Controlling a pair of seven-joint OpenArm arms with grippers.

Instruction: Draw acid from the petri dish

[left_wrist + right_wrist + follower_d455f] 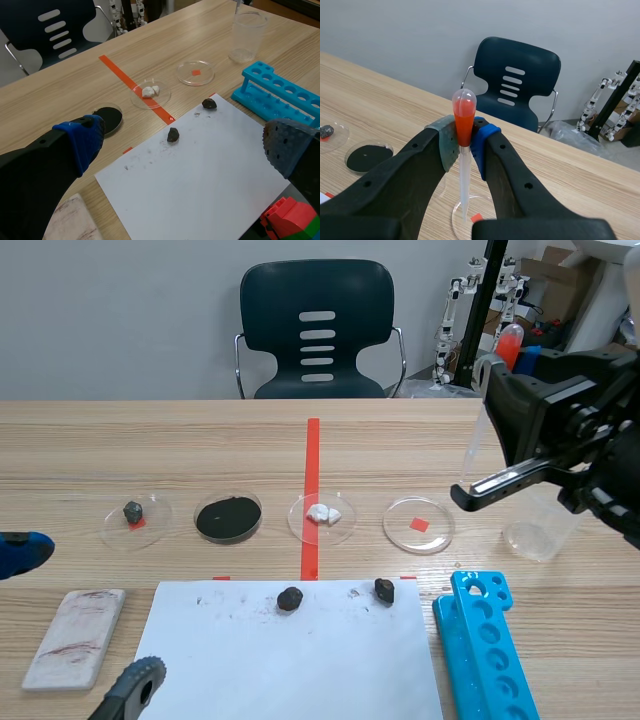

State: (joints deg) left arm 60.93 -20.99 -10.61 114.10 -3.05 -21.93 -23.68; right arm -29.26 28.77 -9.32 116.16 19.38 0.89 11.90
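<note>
Had the right gripper [465, 147] clenched on the pipette [464, 112], pads pressing the lower part of its bulb, probably as the spot to squeeze and ease off when drawing liquid. Held it upright, tip down, most likely to stop the orange-red fluid visible in the bulb from running out. Hung the tip, in the right wrist view, over the petri dish [400, 535] with the orange mark, apparently clear of it. Found that dish last in the row of four on the surface, toward the right arm and near the clear beaker [540, 530]. Had the left gripper [185, 147] released and empty, raised to the left of the white sheet [200, 190] with its two dark stones, seemingly parked out of the way. Judged the bulb already partly charged, with no telling whether more remained to draw.
</note>
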